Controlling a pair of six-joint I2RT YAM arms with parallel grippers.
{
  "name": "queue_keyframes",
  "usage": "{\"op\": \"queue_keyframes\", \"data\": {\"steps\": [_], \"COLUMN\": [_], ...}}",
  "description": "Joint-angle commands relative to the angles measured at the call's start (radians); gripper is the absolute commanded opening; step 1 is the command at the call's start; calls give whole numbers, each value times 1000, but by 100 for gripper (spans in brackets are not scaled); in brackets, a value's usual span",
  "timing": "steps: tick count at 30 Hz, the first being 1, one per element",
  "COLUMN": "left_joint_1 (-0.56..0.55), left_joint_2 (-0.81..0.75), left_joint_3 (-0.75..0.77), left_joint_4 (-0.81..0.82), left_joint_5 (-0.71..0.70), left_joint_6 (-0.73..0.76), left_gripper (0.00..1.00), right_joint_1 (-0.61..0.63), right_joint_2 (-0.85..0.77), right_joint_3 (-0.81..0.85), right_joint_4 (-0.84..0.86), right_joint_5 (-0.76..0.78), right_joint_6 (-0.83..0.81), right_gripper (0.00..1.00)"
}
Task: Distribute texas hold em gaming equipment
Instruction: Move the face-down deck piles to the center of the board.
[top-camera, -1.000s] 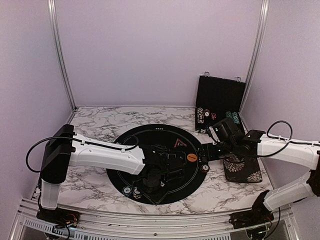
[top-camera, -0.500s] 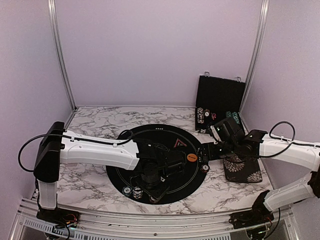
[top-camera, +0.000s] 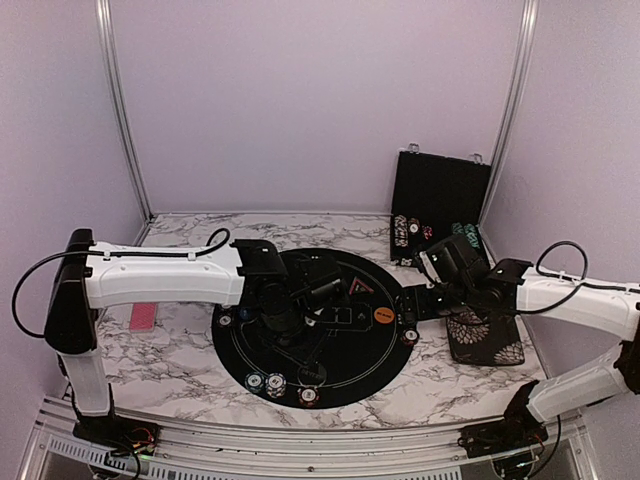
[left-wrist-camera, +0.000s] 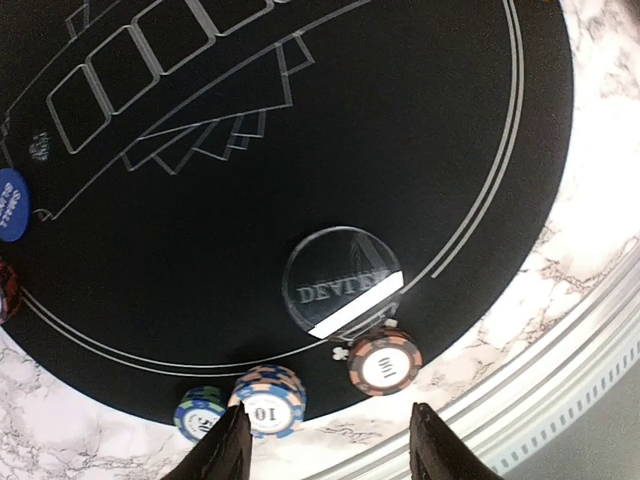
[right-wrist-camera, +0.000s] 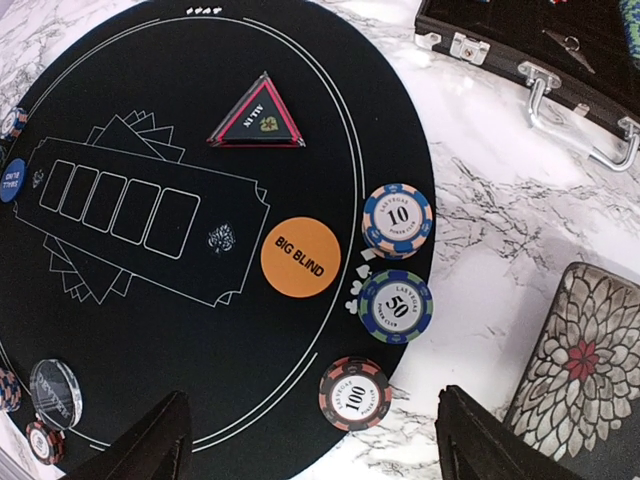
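Note:
Chips and buttons lie on the round black poker mat (top-camera: 345, 270). My left gripper (top-camera: 290, 325) hangs open and empty over the mat's left middle. In the left wrist view its fingers (left-wrist-camera: 235, 445) frame a 100 chip stack (left-wrist-camera: 384, 363), a 10 stack (left-wrist-camera: 267, 400) and a 50 stack (left-wrist-camera: 200, 412) beside the clear dealer button (left-wrist-camera: 342, 283). My right gripper (right-wrist-camera: 320, 450) is open and empty above the 100 stack (right-wrist-camera: 354, 393), 50 stack (right-wrist-camera: 395, 306), 10 stack (right-wrist-camera: 398, 220) and orange Big Blind button (right-wrist-camera: 300, 257). A blue button (right-wrist-camera: 8, 180) lies at the mat's left. A red-backed card (top-camera: 143, 316) lies on the marble.
The black chip case (top-camera: 440, 205) stands open at the back right with more chips in it. The floral pad (right-wrist-camera: 585, 370) lies under my right arm. A red-edged triangular marker (right-wrist-camera: 256, 122) sits on the mat's far part. The metal rail (top-camera: 300, 450) runs along the near edge.
My left arm has drawn back up and to the left from the mat's near edge, uncovering the near chip stacks, the dealer button and the red card. The right arm has not moved.

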Motion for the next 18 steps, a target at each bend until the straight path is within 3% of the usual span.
{"op": "queue_keyframes", "data": {"steps": [1, 18], "left_joint_1": [92, 588], "left_joint_2": [-97, -384], "left_joint_3": [-53, -364], "left_joint_4": [-30, -3], "left_joint_5": [-26, -84], "left_joint_6": [-30, -28], "left_gripper": [56, 58], "right_joint_1": [-8, -14], "right_joint_2": [24, 163], "right_joint_3": [62, 187], "right_joint_4": [31, 133], "right_joint_5": [14, -75], "right_joint_6": [-13, -109], "right_gripper": [82, 86]}}
